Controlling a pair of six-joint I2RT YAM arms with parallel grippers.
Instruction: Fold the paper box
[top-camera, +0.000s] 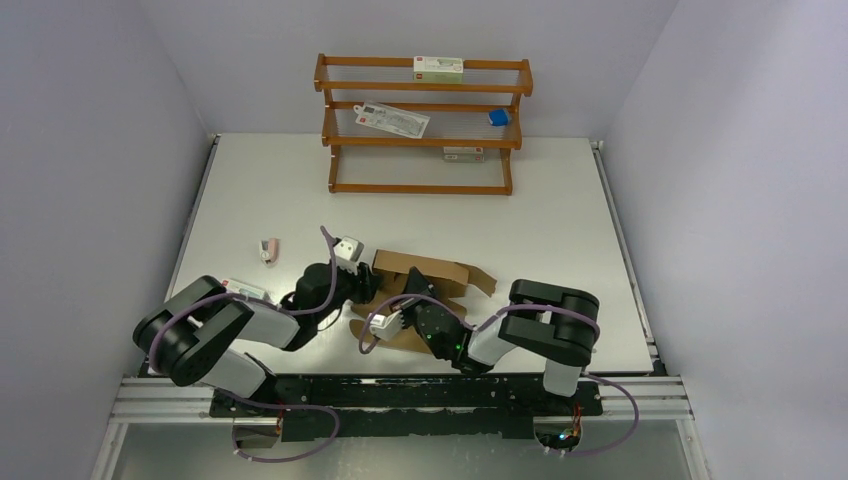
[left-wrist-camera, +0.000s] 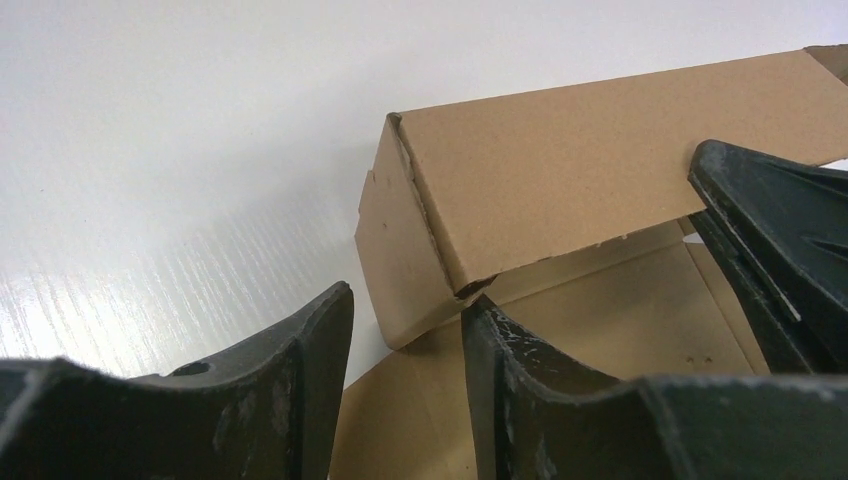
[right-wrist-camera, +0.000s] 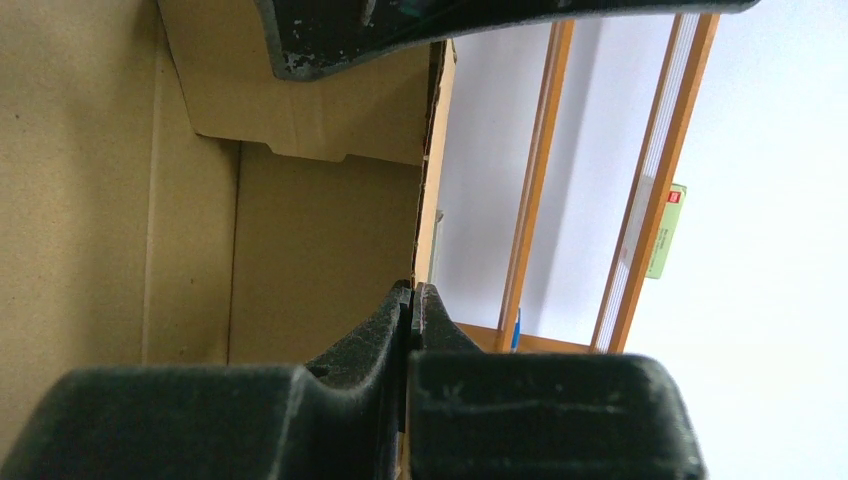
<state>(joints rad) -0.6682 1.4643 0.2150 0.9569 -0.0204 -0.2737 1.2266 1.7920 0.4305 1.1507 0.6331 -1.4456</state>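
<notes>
The paper box (top-camera: 432, 270) is plain brown cardboard, partly folded, lying near the table's front middle between both arms. In the left wrist view one long wall (left-wrist-camera: 600, 170) stands up and an end flap (left-wrist-camera: 395, 260) hangs at its corner. My left gripper (left-wrist-camera: 408, 298) is open at that corner, its right fingertip (left-wrist-camera: 480, 320) touching the wall's lower corner and the flap just beyond the gap. My right gripper (right-wrist-camera: 413, 288) is shut on the edge of an upright box wall (right-wrist-camera: 320, 260). In the top view the left gripper (top-camera: 366, 287) and the right gripper (top-camera: 412, 292) are close together at the box's left end.
A wooden rack (top-camera: 425, 125) stands at the back with white cartons and a small blue item on its shelves. A small pink and white object (top-camera: 268, 249) lies left of the box. Another white item (top-camera: 245, 290) lies beside the left arm. Grey walls close both sides.
</notes>
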